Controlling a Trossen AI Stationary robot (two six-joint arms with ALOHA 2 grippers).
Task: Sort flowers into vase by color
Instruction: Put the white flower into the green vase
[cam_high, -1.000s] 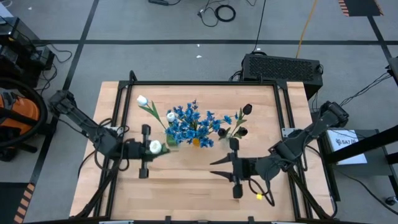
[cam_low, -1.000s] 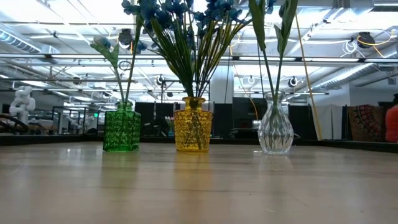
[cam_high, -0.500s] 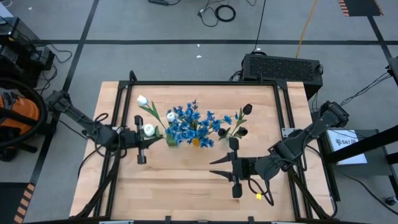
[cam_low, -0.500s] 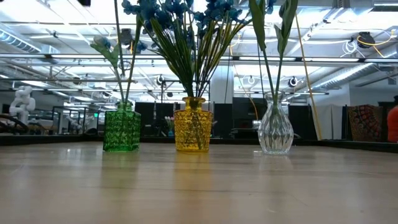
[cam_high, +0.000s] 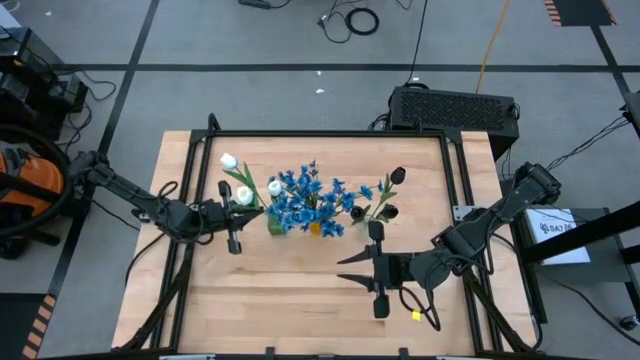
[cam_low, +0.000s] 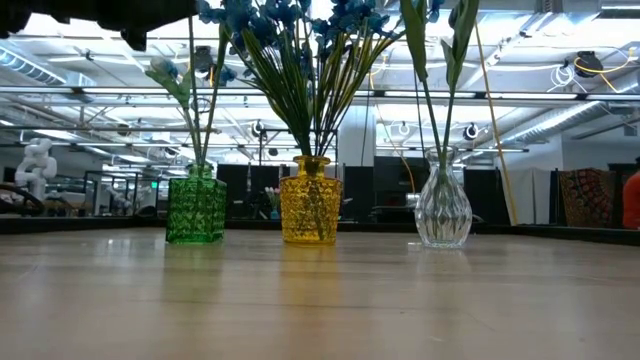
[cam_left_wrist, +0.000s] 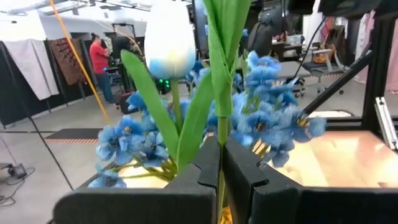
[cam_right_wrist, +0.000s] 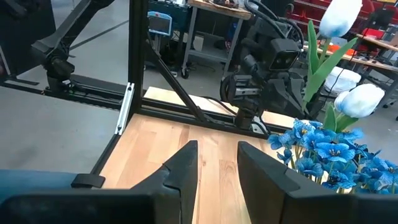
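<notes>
At the table's left: left gripper (cam_high: 233, 215) is clamped narrow on the stem of a white tulip (cam_high: 243, 196), its stem end in the green vase (cam_low: 196, 205).
Step in hand: by my reading, bringing this white tulip to join the white ones in the green vase; its stem end is already inside the mouth.
Next move: likely to lower the stem further into the vase, then release.
Other flowers: blue clusters (cam_high: 305, 196) fill the yellow vase (cam_low: 310, 200) in the middle; dark buds (cam_high: 397, 175) stand in the clear vase (cam_low: 442, 200) to the right.
Right gripper (cam_high: 379, 272): waits nearer the front edge, fingers partly apart, empty.
Views: left wrist view shows the fingers (cam_left_wrist: 247, 180) pinching the stem; the low view alone shows the three vases' colours.
</notes>
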